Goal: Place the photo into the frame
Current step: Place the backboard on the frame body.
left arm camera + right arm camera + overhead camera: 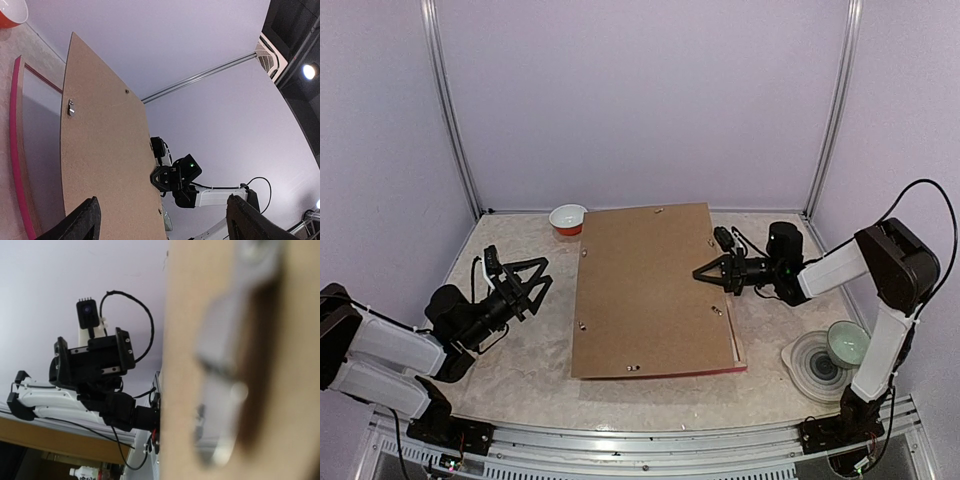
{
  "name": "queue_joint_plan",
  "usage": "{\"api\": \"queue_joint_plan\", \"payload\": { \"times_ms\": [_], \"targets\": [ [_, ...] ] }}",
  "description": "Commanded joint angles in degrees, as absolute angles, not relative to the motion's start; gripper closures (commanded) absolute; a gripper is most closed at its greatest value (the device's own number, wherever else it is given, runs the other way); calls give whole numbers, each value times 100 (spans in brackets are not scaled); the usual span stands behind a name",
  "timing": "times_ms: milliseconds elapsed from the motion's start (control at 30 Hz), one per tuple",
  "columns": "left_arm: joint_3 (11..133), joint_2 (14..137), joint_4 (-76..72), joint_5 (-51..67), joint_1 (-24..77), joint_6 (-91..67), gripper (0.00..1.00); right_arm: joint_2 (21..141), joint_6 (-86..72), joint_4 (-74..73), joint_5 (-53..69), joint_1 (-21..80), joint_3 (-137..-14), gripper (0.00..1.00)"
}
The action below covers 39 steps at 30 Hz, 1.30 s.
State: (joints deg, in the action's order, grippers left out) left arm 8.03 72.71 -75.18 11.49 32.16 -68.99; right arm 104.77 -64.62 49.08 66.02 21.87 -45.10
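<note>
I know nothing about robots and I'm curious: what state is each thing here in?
Backing board, held up at a tilt over the frame, clips up.
Frame, under the board, pink edge showing.
Left fingers, open, clear of the board.
Right fingers, shut, at the board's right edge.
Red bowl, upright.
Green bowl, upright.
Photo, not visible.

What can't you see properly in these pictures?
- Photo: no view shows it; the backing board covers the frame's middle.
- Frame: top view, only a thin edge peeks from under the board.
- Right wrist view: board too close, so it's blurred.
</note>
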Motion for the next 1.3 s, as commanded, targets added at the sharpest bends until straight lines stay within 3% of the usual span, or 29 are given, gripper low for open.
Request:
{"api": "queue_joint_plan", "payload": {
  "times_ms": [0,1267],
  "targets": [
    [756,7207,-7628,1097,3173,-6847,14,10317,-6478,5181,6742,2026,-4441,100],
    [527,6935,-7466,1222,2955,-6841,13,11125,-5673,3937,7081,1296,-4964,100]
  ]
}}
